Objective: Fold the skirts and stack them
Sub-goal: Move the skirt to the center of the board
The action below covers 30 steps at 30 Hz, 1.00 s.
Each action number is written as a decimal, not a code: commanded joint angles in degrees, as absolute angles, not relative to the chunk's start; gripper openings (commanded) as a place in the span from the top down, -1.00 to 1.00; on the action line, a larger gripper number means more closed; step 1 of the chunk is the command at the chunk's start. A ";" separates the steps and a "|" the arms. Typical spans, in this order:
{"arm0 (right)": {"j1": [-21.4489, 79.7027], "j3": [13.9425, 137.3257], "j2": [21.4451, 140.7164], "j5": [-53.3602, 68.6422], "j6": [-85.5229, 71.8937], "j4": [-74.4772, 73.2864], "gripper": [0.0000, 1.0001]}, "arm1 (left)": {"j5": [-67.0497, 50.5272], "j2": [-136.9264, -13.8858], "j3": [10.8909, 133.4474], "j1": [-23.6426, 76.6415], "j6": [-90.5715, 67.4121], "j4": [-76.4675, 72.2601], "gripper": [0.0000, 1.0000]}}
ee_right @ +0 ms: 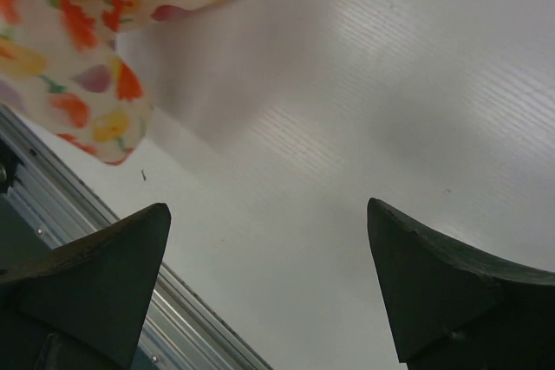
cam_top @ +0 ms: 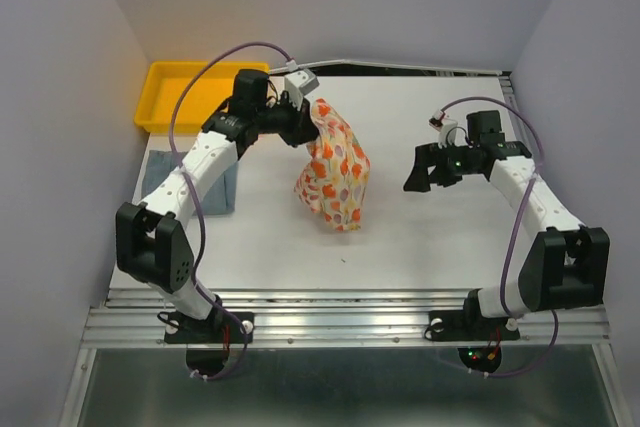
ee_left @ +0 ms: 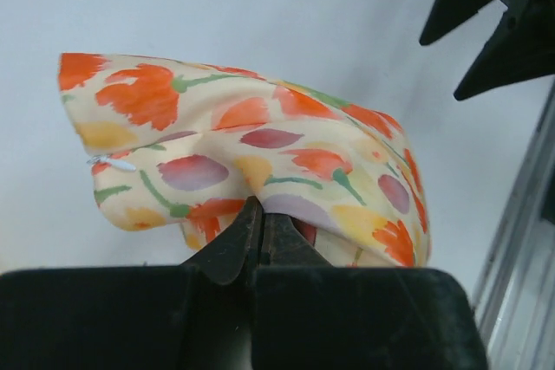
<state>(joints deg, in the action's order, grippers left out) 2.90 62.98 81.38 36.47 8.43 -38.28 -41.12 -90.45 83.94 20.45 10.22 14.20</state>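
Centrally, we see the floral skirt (cam_top: 335, 179) hanging bunched over the middle of the table (cam_top: 420, 237); whether its lower edge touches the surface we cannot tell. Its upper edge is pinched by the left gripper (cam_top: 308, 125), whose fingers (ee_left: 227, 253) are pressed together on the cloth (ee_left: 260, 153). To the left, the blue-grey skirt (cam_top: 160, 162) lies on the table, partly covered by the left arm. Beyond it, at the far left corner, stands the yellow tray (cam_top: 160, 112), its inside partly hidden behind that arm. To the right of the floral skirt, apart from it, the right gripper (cam_top: 425, 172) hovers with fingers (ee_right: 113, 275) spread wide, nothing between them.
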 commanded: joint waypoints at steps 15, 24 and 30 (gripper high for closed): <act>1.59 62.22 81.47 37.27 9.49 -41.84 -0.94 | -19.81 -99.84 83.94 44.65 17.38 13.00 1.00; -5.10 67.50 85.17 32.26 13.01 -43.68 -0.94 | -11.50 -94.94 80.33 53.36 20.04 16.09 -0.70; -5.10 72.15 88.33 39.97 18.70 -49.65 -0.88 | -26.52 -87.71 80.51 40.44 17.93 15.20 -0.76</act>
<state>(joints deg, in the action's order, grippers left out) -5.26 67.16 86.80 34.63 13.69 -45.32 -18.83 -93.62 79.42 46.70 18.55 16.08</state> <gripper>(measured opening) 0.950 0.878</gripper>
